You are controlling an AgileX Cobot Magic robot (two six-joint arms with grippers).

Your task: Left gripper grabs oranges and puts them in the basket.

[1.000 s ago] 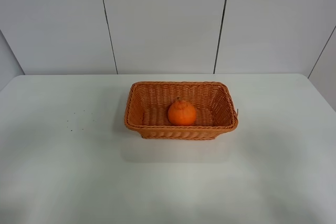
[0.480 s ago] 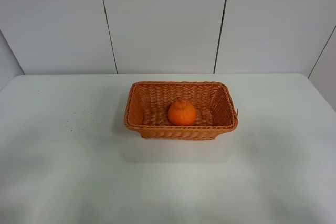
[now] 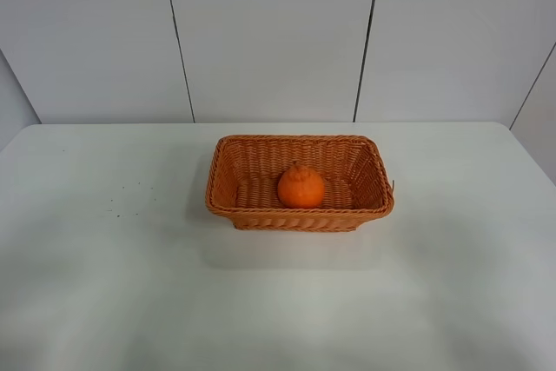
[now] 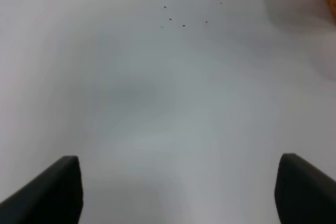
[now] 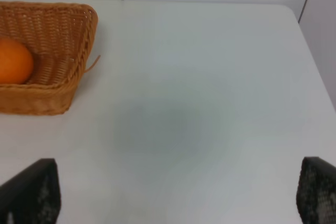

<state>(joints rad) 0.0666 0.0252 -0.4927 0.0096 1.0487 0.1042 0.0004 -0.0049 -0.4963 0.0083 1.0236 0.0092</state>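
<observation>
A bare test room or lab, going by how plain and staged it looks. A smooth white table stands against a wall of flat pale panels split by thin dark seams, with even lighting. The only furnishing is a wicker basket holding one orange.

Soft, even, diffuse light fills all three views, with no glare. The table reads pale grey-white under faint, broad shadows. The basket casts a dim shadow toward the camera. Both wrist views are soft: the left gripper fingertips and right gripper fingertips blur darkly.
</observation>
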